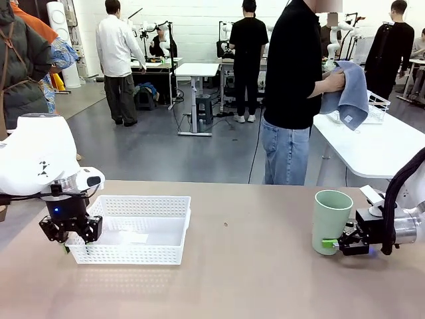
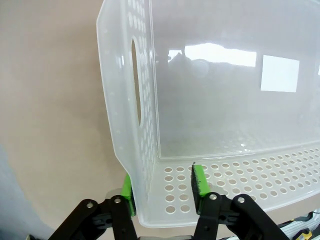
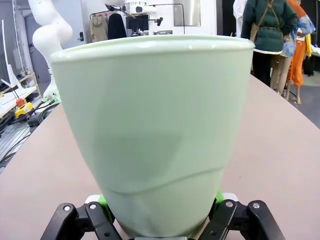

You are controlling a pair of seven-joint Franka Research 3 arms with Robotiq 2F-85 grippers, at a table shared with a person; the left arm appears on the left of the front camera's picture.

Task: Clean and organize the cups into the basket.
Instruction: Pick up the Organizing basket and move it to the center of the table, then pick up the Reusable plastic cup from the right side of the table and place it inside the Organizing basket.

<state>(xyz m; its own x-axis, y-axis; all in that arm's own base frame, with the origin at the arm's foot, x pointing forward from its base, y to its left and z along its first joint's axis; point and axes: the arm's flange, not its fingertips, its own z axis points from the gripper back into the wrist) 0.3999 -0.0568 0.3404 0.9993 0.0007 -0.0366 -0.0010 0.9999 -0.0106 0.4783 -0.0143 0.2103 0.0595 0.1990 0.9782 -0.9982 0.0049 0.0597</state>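
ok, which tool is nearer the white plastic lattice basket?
Left. The left tool straddles the white plastic lattice basket's near-left corner wall; the right tool is far off to its right, at the pale mint green tumbler.

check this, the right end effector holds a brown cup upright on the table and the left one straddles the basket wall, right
No: the cup is pale mint green, not brown, as the right wrist view shows. The rest stands: the right end effector holds it upright on the table, and the left end effector straddles the basket wall.

One mint cup (image 1: pixel 331 219), one basket (image 1: pixel 136 229), seemingly one towel (image 1: pixel 348 93).
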